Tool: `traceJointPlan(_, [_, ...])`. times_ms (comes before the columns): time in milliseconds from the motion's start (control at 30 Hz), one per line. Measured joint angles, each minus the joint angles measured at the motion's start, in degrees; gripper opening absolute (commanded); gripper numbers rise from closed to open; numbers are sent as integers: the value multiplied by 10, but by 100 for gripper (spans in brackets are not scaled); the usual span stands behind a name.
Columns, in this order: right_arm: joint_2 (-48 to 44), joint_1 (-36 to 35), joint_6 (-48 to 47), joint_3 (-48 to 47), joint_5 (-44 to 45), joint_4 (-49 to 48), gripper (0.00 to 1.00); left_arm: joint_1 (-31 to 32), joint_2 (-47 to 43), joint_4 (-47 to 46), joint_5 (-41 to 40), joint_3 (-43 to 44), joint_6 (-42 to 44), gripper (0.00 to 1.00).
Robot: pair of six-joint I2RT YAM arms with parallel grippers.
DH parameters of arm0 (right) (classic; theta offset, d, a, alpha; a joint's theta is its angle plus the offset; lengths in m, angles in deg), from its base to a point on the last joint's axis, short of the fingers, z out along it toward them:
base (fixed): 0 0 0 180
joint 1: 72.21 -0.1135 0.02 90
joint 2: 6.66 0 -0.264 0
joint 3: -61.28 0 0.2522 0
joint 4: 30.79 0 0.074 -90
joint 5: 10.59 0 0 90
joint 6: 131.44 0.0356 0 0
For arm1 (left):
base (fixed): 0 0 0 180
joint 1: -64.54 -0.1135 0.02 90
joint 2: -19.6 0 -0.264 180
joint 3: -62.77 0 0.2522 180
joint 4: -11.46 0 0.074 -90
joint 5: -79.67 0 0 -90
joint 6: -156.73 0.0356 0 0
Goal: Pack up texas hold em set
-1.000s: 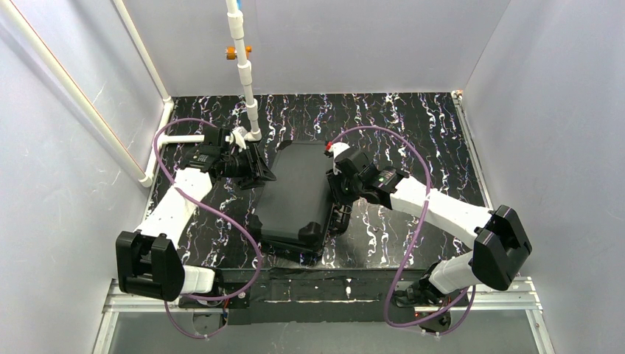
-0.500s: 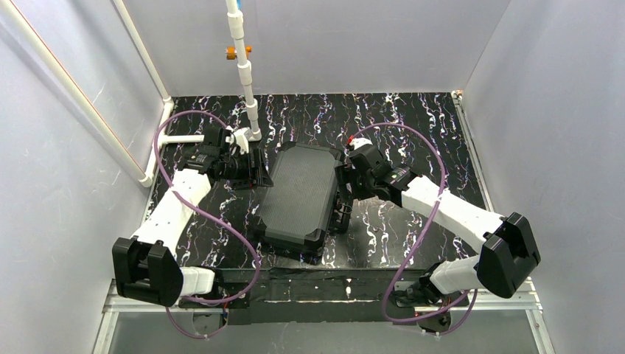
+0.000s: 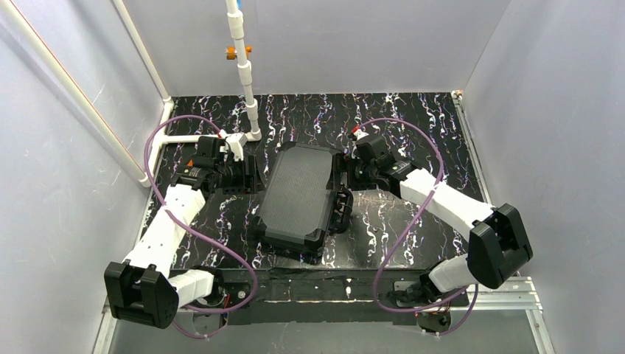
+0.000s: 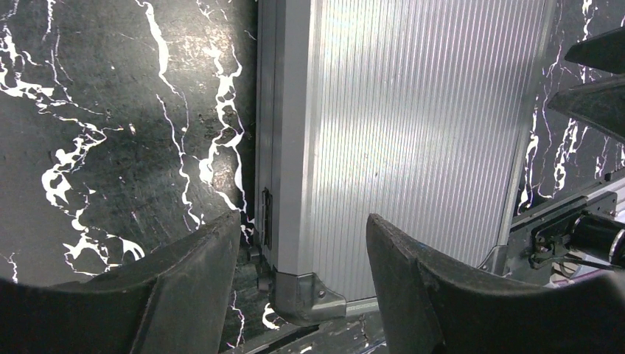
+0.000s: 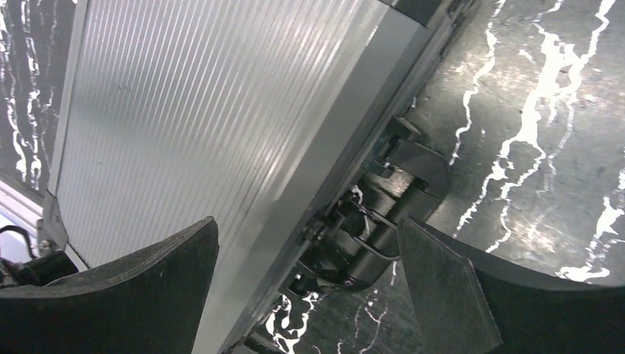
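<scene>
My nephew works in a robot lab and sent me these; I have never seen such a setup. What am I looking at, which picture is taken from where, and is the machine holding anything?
The machine is two white robot arms, a left arm and a right arm, bolted at the near edge of a black marbled table. The wide picture comes from a fixed camera above and behind them. The two close-ups come from cameras on the wrists, so the dark shapes at the bottom are each arm's own fingers. On the table lies a black case, shut, with a ribbed lid and a handle on its right side. The left pincer is beside the case's left edge, the right pincer beside its right edge, near the handle. Both stand open and hold nothing.
</scene>
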State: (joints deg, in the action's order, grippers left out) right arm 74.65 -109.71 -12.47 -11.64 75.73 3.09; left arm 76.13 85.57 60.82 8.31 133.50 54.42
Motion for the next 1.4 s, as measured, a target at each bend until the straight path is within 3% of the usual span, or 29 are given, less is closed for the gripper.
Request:
traceJointPlan(233, [40,3,23,0,-34,-36,94,0,-9,-5,-11,-8,2,62])
traceJointPlan(700, [87,10,47,12,-85,-92,69,0,-11,-6,-15,-12,3,62])
traceJointPlan(1200, [146,-43,50,-22,-104,-158,69,0,-31,-7,-19,-12,4,62])
traceJointPlan(1400, [141,-47,29,-26,-94,-140,78,2,-47,-20,3,-19,4,60])
